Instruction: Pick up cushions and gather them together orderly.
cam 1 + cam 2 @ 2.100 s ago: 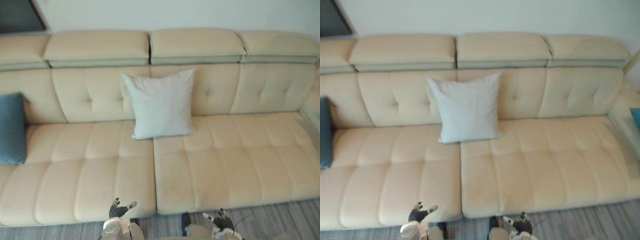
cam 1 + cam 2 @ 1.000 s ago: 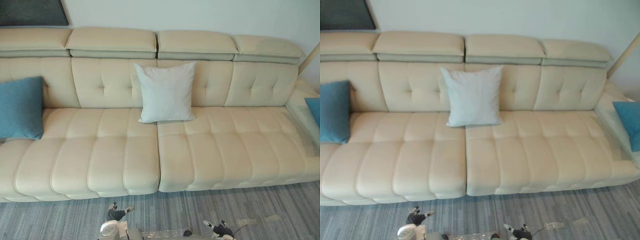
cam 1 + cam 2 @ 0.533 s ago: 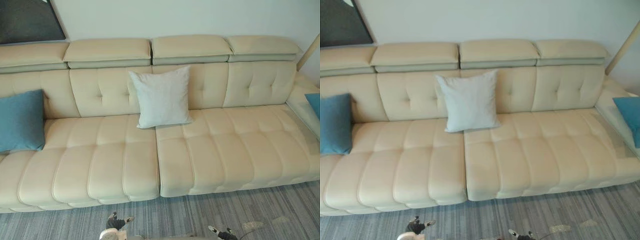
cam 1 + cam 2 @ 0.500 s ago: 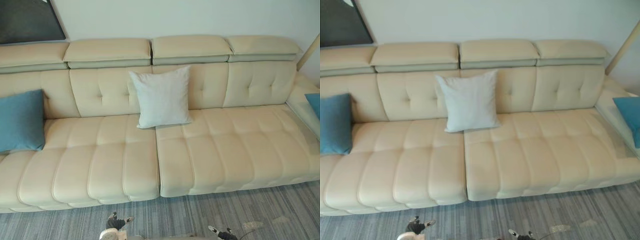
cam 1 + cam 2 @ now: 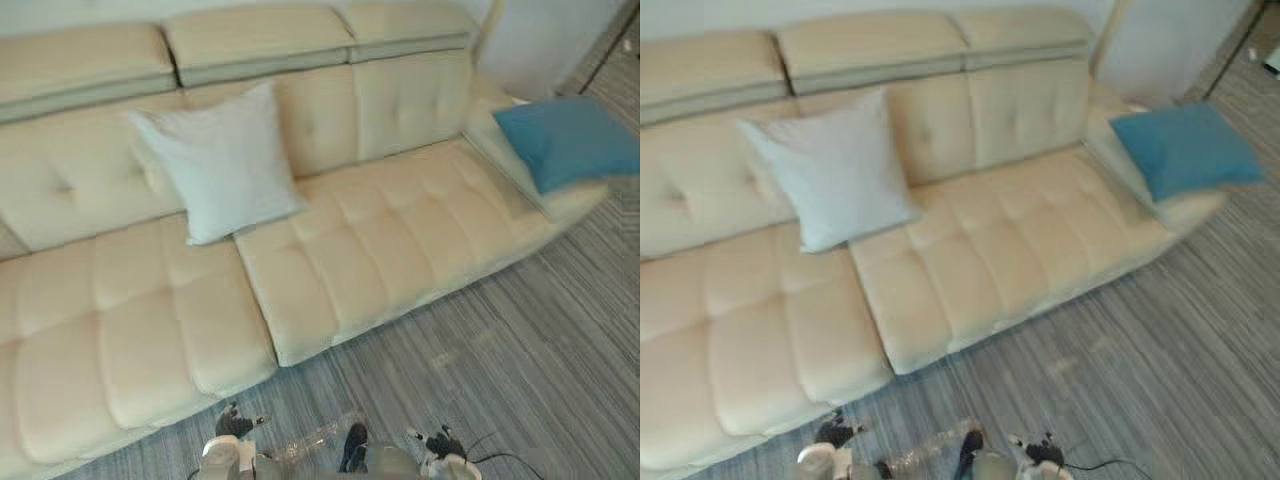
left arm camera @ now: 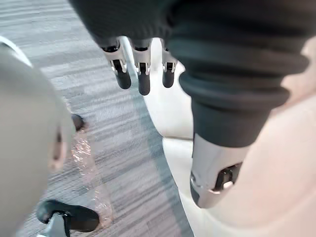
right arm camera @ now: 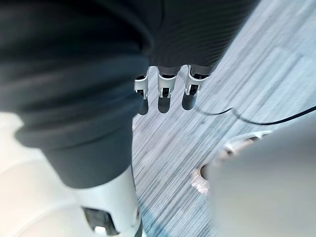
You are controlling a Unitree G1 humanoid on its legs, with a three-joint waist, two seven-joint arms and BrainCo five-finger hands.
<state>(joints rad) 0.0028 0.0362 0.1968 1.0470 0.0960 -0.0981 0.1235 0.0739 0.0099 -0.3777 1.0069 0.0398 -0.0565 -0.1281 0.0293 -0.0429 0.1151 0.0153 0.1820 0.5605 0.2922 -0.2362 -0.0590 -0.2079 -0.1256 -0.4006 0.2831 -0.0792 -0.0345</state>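
Nothing looks gathered yet: the white cushion [image 5: 222, 160] leans against the sofa [image 5: 400, 240] back, the blue cushion [image 5: 565, 140] lies well apart at its right end, and the left hand [image 6: 143, 74] and right hand [image 7: 165, 89] hang slack and empty

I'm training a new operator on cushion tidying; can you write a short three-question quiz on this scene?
1. What colour is the end cushion lying at the right end of the sofa?
2. Where is the pale cushion? A. on top of the headrests. B. propped against the sofa's backrest. C. stacked on the end cushion.
3. True or false: the left hand and the right hand are both low in front of the sofa, fingers relaxed, holding nothing.

Key: 1. blue. 2. B. 3. true.
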